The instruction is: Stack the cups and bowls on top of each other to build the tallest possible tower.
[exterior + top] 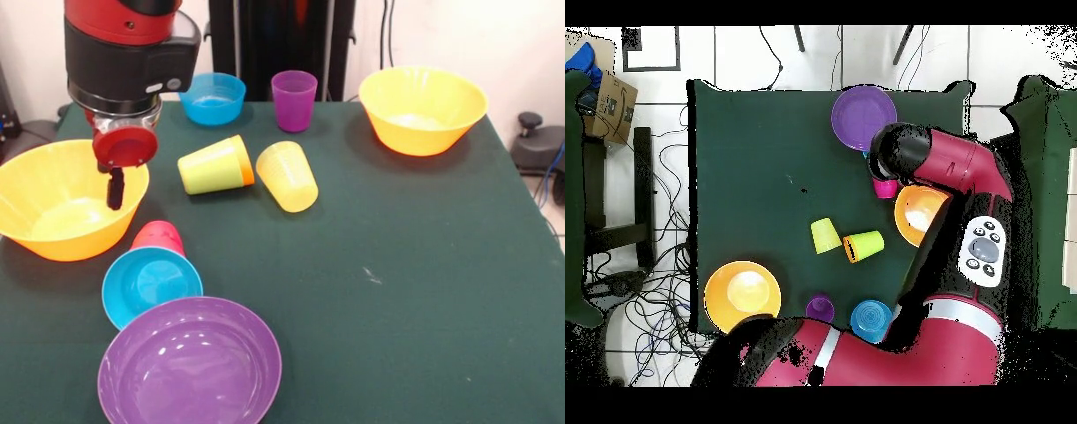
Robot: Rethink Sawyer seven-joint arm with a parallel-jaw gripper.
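Note:
My gripper [115, 190] hangs beside the left orange bowl [62, 212], and nothing shows in it. A cyan bowl [150, 284] is tipped towards the camera and leans on a red cup [159, 236]. A wide purple bowl [190, 364] sits at the near edge. A lime green cup [210, 166] lies on its side, nested in an orange cup [246, 160]. A yellow cup [287, 176] lies beside them. A purple cup [294, 100] and a blue bowl [213, 97] stand at the back. A second orange bowl [422, 109] is at the back right.
In the overhead view the arm [950, 170] covers the cyan bowl and part of the orange bowl [917, 215] beside the gripper. The green table [415, 291] has cables and floor tiles around it. A black pedestal stands behind the purple cup.

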